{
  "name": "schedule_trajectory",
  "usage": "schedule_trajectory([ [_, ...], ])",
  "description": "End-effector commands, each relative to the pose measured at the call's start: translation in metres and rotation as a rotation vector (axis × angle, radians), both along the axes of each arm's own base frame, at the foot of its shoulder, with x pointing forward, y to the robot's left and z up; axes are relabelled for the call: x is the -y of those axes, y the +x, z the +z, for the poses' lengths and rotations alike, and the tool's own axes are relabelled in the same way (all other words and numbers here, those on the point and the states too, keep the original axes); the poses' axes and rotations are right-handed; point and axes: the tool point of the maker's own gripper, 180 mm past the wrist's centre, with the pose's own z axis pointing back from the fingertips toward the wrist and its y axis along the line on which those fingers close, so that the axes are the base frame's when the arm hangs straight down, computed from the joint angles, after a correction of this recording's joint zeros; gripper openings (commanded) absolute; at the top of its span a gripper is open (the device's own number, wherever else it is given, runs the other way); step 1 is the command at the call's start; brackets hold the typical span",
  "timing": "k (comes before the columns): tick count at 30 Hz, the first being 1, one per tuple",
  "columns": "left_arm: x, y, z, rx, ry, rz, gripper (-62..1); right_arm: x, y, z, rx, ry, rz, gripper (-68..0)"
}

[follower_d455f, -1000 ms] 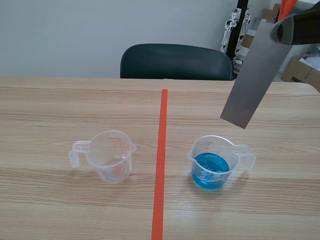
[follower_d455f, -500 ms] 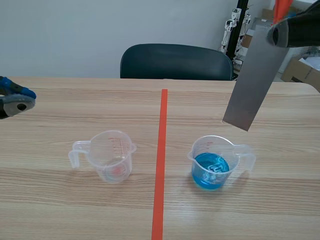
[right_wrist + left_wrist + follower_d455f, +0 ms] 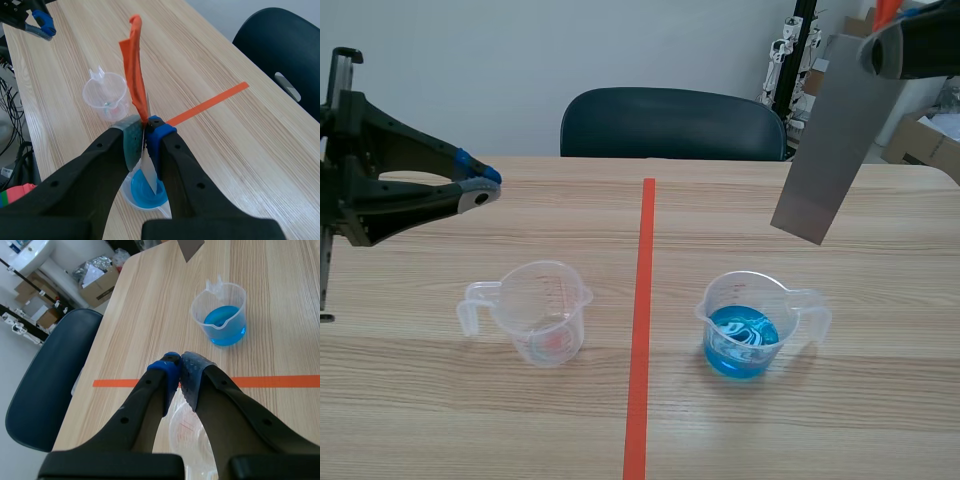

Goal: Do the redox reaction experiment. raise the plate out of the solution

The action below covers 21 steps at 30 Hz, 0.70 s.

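A grey metal plate [image 3: 835,140] hangs tilted in the air, its lower corner well above a clear beaker of blue solution [image 3: 745,325]. My right gripper [image 3: 885,50] is shut on the plate's top end. In the right wrist view the plate [image 3: 148,175] shows edge-on between the right gripper's [image 3: 145,127] pads, with an orange strip [image 3: 136,65] rising from it and the blue beaker [image 3: 145,195] below. My left gripper [image 3: 485,185] is shut on nothing, hovering over the table's left side. In the left wrist view the left gripper [image 3: 180,367] has the blue beaker [image 3: 222,315] ahead of it.
An empty clear beaker [image 3: 542,312] with red markings stands left of the orange tape line [image 3: 642,320]; it lies under my left gripper as the empty beaker [image 3: 187,432]. A dark chair [image 3: 670,122] stands behind the table. Cardboard boxes [image 3: 925,140] sit at the far right.
My left arm has come in from the left and reached further over the table. The plate has stayed at about the same height above the blue beaker.
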Motion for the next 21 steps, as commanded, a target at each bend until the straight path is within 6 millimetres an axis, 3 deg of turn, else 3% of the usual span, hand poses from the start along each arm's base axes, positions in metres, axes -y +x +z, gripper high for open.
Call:
schedule_trajectory([
  [1, 0.009, 0.004, 0.008, 0.014, -0.023, -0.011, -56.9, 0.0, 0.003, 0.013, 0.038, 0.014, 0.0, -66.9],
  [13, 0.069, 0.019, -0.001, 0.037, 0.012, -0.071, -56.9, 0.0, 0.005, 0.015, 0.106, -0.011, 0.017, -66.9],
  [21, 0.095, 0.036, -0.002, 0.071, -0.002, -0.056, -56.9, 0.0, 0.005, 0.016, 0.106, -0.01, 0.017, -66.9],
])
